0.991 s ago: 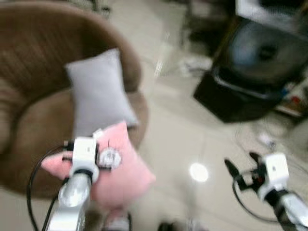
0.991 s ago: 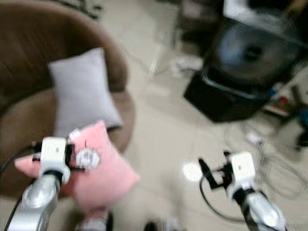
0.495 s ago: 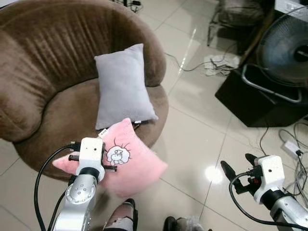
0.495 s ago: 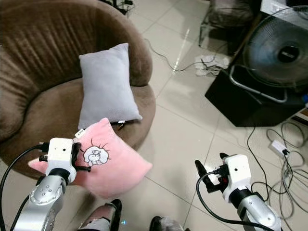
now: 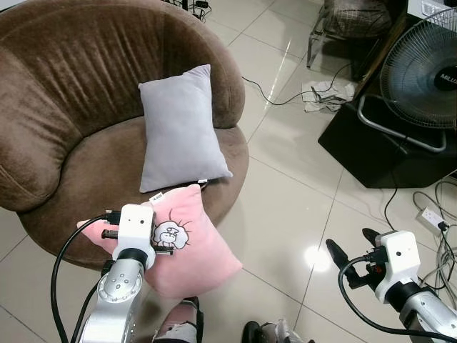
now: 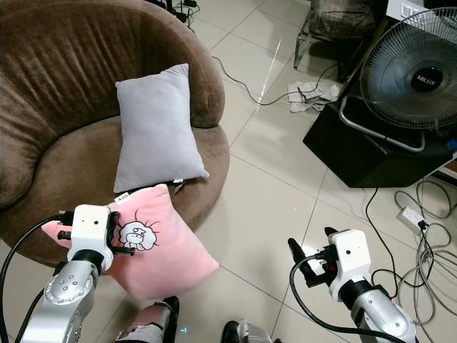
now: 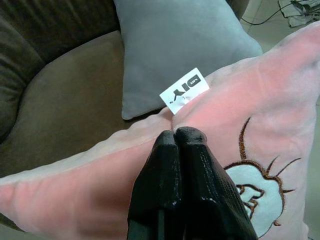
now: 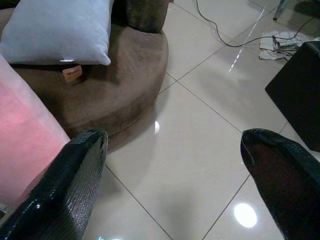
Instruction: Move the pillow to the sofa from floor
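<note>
Pink pillow [image 5: 189, 250], off the floor at the brown sofa [image 5: 71, 107] front edge, pinched by its top seam in left hand [image 7: 176, 137], fingers closed. Looks soft, light, floppy; seam grip likely sags. Right hand [image 8: 175, 165] spread open w/ nothing held.

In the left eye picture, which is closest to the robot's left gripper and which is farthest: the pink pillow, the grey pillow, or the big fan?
1. Pink pillow: pinched in the left gripper at its top edge.
2. Grey pillow: just beyond, on the brown sofa seat.
3. Fan: farthest, across the floor on the robot's right.
</note>
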